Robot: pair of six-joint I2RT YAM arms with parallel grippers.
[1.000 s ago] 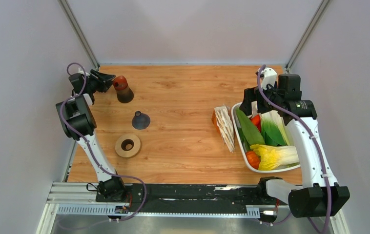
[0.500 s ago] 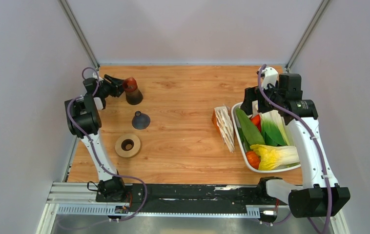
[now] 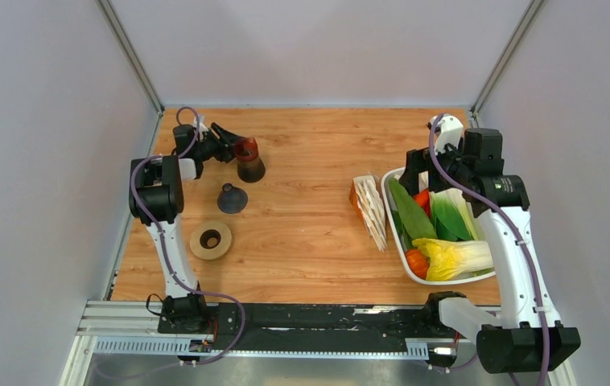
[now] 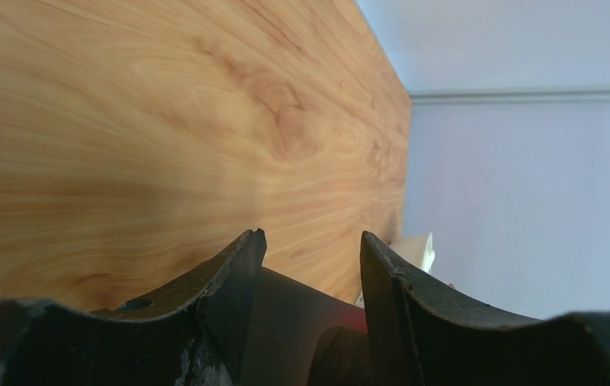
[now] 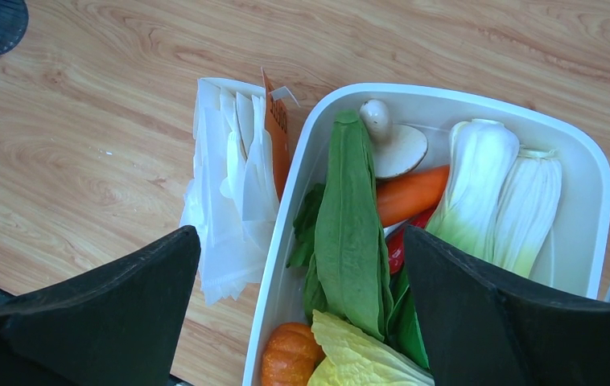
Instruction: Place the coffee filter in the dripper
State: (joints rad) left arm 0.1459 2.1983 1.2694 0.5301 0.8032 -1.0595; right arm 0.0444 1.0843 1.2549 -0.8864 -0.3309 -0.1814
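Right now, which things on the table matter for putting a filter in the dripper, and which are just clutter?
Job: dripper; stack of white filters, the likely source.
Clutter: tan ring; brown red-topped vessel, held by left gripper; tub of vegetables.

Warm wood, toy-vegetable colours.
Honey-orange grained table (image 3: 310, 241); at ten o'clock a dark brown vessel (image 3: 251, 169) with red top, navy dripper (image 3: 232, 199), tan ring (image 3: 211, 240); at three o'clock white filter stack (image 3: 370, 211) edged orange-brown, white tub (image 5: 447, 95) of green leaves (image 3: 411, 213), orange carrot (image 5: 410, 193), yellow-green cabbage (image 3: 455, 257).
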